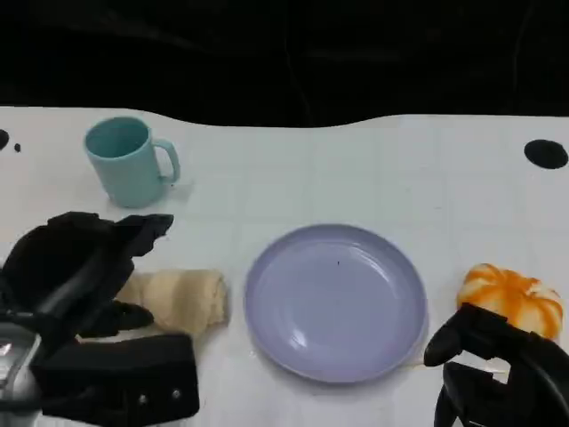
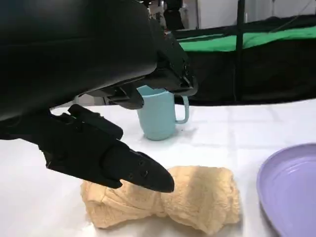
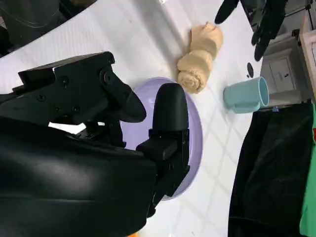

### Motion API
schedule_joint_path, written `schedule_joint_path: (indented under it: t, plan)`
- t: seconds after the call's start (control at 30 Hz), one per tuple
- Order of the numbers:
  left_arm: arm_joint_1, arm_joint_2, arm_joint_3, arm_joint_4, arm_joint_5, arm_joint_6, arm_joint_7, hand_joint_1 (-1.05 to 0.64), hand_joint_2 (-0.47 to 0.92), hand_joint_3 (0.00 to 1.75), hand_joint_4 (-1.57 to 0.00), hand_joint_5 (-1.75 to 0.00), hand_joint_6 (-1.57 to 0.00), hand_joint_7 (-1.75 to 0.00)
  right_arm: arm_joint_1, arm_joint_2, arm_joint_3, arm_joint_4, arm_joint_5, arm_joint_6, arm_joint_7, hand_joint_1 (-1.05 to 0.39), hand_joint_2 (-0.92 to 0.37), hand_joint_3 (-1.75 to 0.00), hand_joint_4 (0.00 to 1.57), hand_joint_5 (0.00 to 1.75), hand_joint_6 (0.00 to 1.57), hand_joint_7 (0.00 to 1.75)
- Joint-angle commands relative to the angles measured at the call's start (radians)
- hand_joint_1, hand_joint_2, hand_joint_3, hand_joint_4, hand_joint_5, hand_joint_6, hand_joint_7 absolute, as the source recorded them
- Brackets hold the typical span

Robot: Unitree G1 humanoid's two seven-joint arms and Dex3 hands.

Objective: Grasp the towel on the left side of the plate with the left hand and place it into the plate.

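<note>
- Rolled beige cloth towel (image 1: pixel 182 301): I see it lying on the white bench (image 1: pixel 356 169), just left of the plate and apart from its rim; its left end is hidden under my left hand in the head view.
- Round lavender plastic plate (image 1: pixel 336 301): it sits flat at the middle of the bench, with nothing in it.
- Left hand (image 1: pixel 76 267): it hangs over the towel's left end. In the left wrist view its fingers (image 2: pixel 133 170) are spread wide, one set low in front of the towel and the other above it, holding nothing; I cannot tell whether the lower one touches the cloth.
- Right hand (image 1: pixel 484 356): it is at the lower right, beside the plate's right edge. In the right wrist view its fingers (image 3: pixel 170 113) stand apart over the plate with nothing between them.
- Pale teal ceramic mug (image 1: pixel 127 161): it stands upright behind the towel, handle toward the plate side, well apart from both hands.
- Small orange-and-white pumpkin-shaped object (image 1: pixel 512 296): it rests right of the plate, just behind my right hand.
</note>
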Motion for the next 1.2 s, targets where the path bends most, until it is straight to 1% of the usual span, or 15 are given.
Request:
schedule_joint_path:
  t: [0.03,0.17,0.3,0.43,0.73,0.83,0.9,0.93,0.97,1.0,1.07,1.1,1.13,1.17,1.2]
  plan:
    - [-0.079,0.009,-0.055,0.089,0.052,0.040,-0.071,-0.60,0.83,0.00,-0.40,-0.18,-0.38,0.00,0.005,-0.014,-0.006,-0.007,0.000,-0.008,0.000,-0.06,-0.80,-0.99,0.62,1.75,0.42,1.67]
    - [-0.144,-0.008,-0.105,0.177,0.070,0.055,-0.086,-0.60,0.82,0.00,-0.42,-0.14,-0.38,0.00,0.007,-0.013,-0.003,-0.010,-0.004,-0.009,-0.002,-0.06,-0.80,-0.99,0.63,1.75,0.43,1.67]
    - [-0.215,-0.010,-0.158,0.285,0.086,0.049,-0.101,-0.62,0.83,0.00,-0.44,-0.11,-0.37,0.00,0.007,-0.013,0.001,-0.016,-0.009,-0.003,-0.006,-0.07,-0.79,-0.99,0.64,1.75,0.44,1.67]
    - [-0.282,-0.030,-0.198,0.394,0.067,0.051,-0.129,-0.60,0.83,0.00,-0.44,-0.08,-0.36,0.00,0.007,-0.010,-0.001,-0.012,-0.005,-0.010,-0.003,-0.08,-0.78,-0.99,0.64,1.75,0.45,1.66]
    - [-0.400,-0.081,-0.280,0.705,0.051,0.029,-0.061,-0.59,0.84,0.01,-0.49,-0.05,-0.40,-0.02,0.013,-0.008,-0.002,-0.018,-0.004,-0.012,-0.005,-0.08,-0.77,-1.00,0.64,1.75,0.46,1.65]
    - [-0.411,-0.095,-0.291,0.777,0.037,0.016,-0.013,-0.52,0.88,0.02,-0.55,-0.06,-0.44,-0.02,0.013,-0.009,-0.005,-0.024,-0.003,-0.006,-0.007,-0.08,-0.77,-1.00,0.64,1.75,0.46,1.64]
    - [-0.414,-0.103,-0.289,0.827,0.015,-0.013,0.039,-0.43,0.91,0.02,-0.65,-0.08,-0.52,-0.04,0.012,-0.011,-0.008,-0.026,-0.001,-0.003,-0.006,-0.07,-0.77,-1.00,0.64,1.75,0.46,1.64]
    - [-0.417,-0.105,-0.290,0.855,0.004,-0.032,0.071,-0.38,0.92,0.05,-0.78,-0.15,-0.61,-0.07,0.011,-0.012,-0.009,-0.024,-0.001,-0.004,-0.006,-0.07,-0.77,-1.00,0.64,1.75,0.46,1.64]
    - [-0.419,-0.107,-0.291,0.881,-0.006,-0.054,0.104,-0.34,0.92,0.11,-0.89,-0.26,-0.75,-0.09,0.010,-0.012,-0.010,-0.024,-0.001,-0.003,-0.006,-0.08,-0.77,-1.00,0.64,1.75,0.46,1.64]
    - [-0.420,-0.107,-0.292,0.904,-0.016,-0.077,0.139,-0.32,0.92,0.14,-0.95,-0.32,-0.84,-0.11,0.010,-0.012,-0.011,-0.023,-0.001,-0.001,-0.007,-0.08,-0.77,-1.00,0.64,1.75,0.46,1.63]
    - [-0.423,-0.107,-0.299,0.955,-0.026,-0.123,0.220,-0.31,0.92,0.16,-1.01,-0.43,-0.98,-0.13,0.008,-0.012,-0.012,-0.025,-0.001,0.005,-0.009,-0.08,-0.77,-1.00,0.64,1.75,0.46,1.63]
    - [-0.421,-0.105,-0.303,0.977,-0.027,-0.146,0.267,-0.30,0.92,0.15,-0.97,-0.75,-1.06,-0.10,0.007,-0.012,-0.012,-0.026,-0.002,0.006,-0.009,-0.08,-0.76,-1.00,0.63,1.75,0.46,1.63]
    - [-0.421,-0.104,-0.306,0.997,-0.028,-0.166,0.307,-0.30,0.92,0.15,-0.91,-1.03,-1.11,-0.09,0.007,-0.012,-0.012,-0.027,-0.002,0.006,-0.010,-0.09,-0.76,-1.00,0.63,1.75,0.46,1.63]
    - [-0.410,-0.103,-0.299,1.018,-0.034,-0.209,0.399,-0.29,0.92,0.15,-0.86,-1.29,-1.16,-0.09,0.007,-0.013,-0.010,-0.026,-0.003,0.003,-0.008,-0.09,-0.76,-1.00,0.63,1.75,0.46,1.63]
    - [-0.404,-0.102,-0.294,1.037,-0.039,-0.242,0.467,-0.27,0.92,0.13,-0.85,-1.49,-1.20,-0.12,0.007,-0.013,-0.010,-0.025,-0.003,0.001,-0.007,-0.09,-0.76,-1.00,0.64,1.75,0.47,1.63]
